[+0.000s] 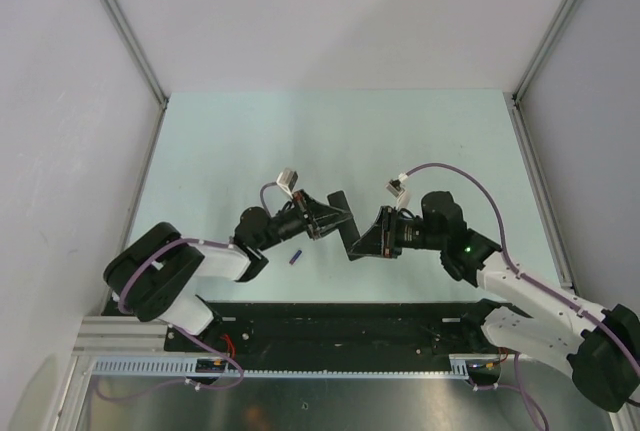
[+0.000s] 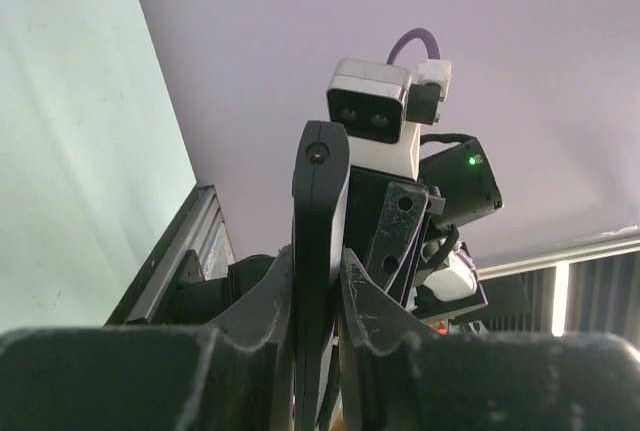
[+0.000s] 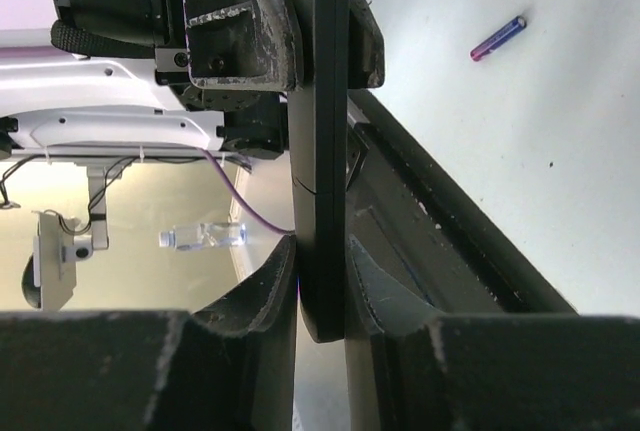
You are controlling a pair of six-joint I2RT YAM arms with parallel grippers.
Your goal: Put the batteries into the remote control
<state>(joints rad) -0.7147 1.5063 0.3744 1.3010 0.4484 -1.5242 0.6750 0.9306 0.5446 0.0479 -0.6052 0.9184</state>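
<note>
Reading the top view from the left, I note the left gripper reaching in from its side and clamped on the remote control. The left wrist view confirms this: the black bar stands upright between both fingers with no gap on either side.

Just nearside and left of that gripper, a small blue cylinder with a reddish end lies on the table, apart from both tools and nearer the left arm. I count it among the batteries. No other battery shows in any view, so I cannot say where any others lie.

The remote control sits between the two grippers and appears to be held off the table. Its long axis runs from far-left to near-right in the top view, crosswise to both tools, which face each other along the left-right line. The left gripper holds the farther portion. The right gripper holds the nearer end, and in the right wrist view its fingers are closed against both sides of the bar.

Both wrist views show the bar edge-on only, so I cannot tell which way the battery recess faces.

I judge the obstacle to be occupancy: both tools are committed to the bar. One must release before any battery can be fetched, while the other presents the recess face.
</note>
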